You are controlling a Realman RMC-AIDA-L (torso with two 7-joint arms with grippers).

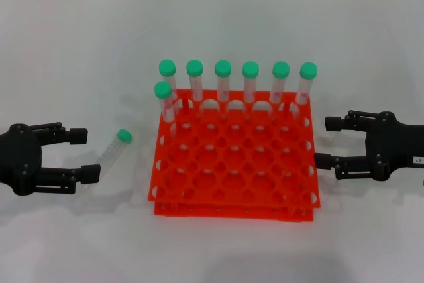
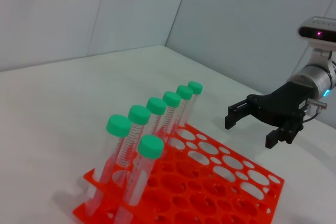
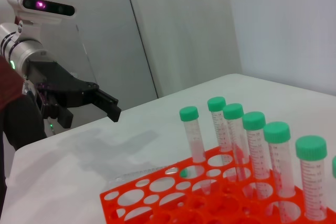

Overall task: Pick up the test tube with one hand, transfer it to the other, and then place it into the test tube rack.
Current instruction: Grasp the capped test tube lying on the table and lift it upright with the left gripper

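Lying on the table, the test tube (image 1: 114, 152) sits just beside the spread left pincer (image 1: 85, 154).

Orange-red rack (image 1: 235, 164), green-capped clear tube (image 1: 114, 150)

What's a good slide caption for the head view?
Open left hand beside a lone green-capped clear plastic tube lying left of the orange-red grid rack; open right hand waits opposite.

**No readable writing**

The right gripper (image 1: 326, 142) carries a small white label (image 1: 419, 160) on its body, behind the fingers, but its print is too small to read. The standing tubes (image 3: 283, 167) show graduation marks, also unreadable.
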